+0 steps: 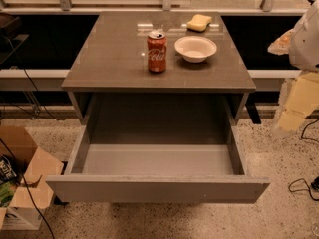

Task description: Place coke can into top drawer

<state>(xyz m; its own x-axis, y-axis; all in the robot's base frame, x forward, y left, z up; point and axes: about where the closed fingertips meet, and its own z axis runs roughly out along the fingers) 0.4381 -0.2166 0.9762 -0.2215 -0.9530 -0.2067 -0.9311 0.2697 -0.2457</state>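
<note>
1 each: coke can (157, 53); bowl (195, 49); sponge (199, 22); drawer (158, 189); pincer (282, 42) far right

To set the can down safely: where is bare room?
Wide grey top drawer: floor all bare. Tabletop left of the red aluminium coke can: free. Crowded right of it: white bowl, yellow sponge. The hand hangs at right edge.

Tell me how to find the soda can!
On the grey cabinet top above the open top drawer, with the robot's tool off at the right edge, stands the coke can. It's left of a white bowl and yellow sponge, the only red, upright thing there.
</note>
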